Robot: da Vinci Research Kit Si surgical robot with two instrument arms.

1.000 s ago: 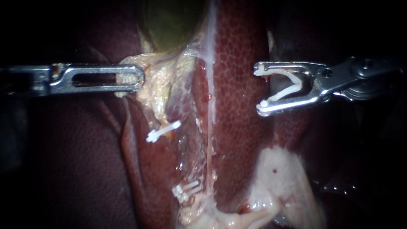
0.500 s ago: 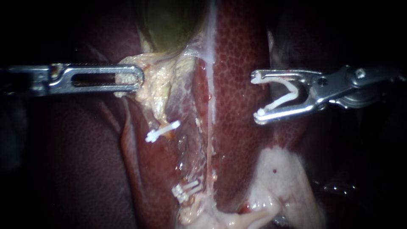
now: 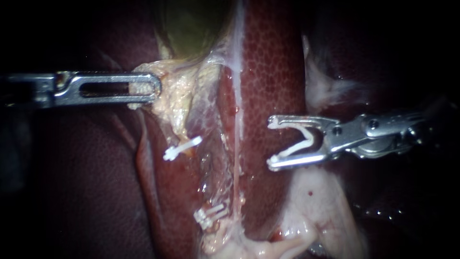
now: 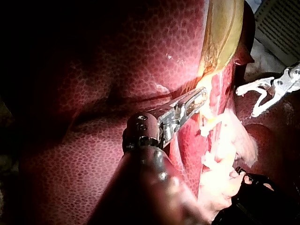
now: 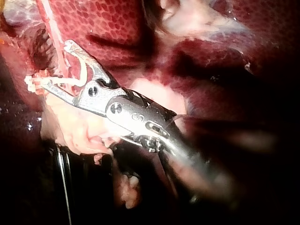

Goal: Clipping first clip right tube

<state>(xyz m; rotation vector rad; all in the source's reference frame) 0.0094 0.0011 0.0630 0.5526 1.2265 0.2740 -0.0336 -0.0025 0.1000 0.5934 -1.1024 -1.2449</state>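
My left instrument (image 3: 143, 88) comes in level from the left. Its slotted jaws are shut on the pale tissue (image 3: 177, 96) just below the greenish gallbladder (image 3: 191, 29). My right instrument (image 3: 272, 142) carries an open white clip (image 3: 306, 141). Its jaws stand wide apart, each touching an arm of the clip. A thin pale tube (image 3: 236, 158) runs down the middle. The right jaws' tips are a short way to its right and do not touch it. In the right wrist view the right instrument (image 5: 49, 64) lies close beside that strand (image 5: 55, 33).
A single white clip (image 3: 182, 148) sits on the tissue left of the tube, and two more clips (image 3: 210, 215) lie lower down. Dark red liver (image 3: 273, 72) surrounds the field. Pale fatty tissue (image 3: 316, 201) lies below the right instrument.
My right instrument has moved down and to the left with its clip, nearer the thin tube. The left instrument and the tissue it holds have not moved.
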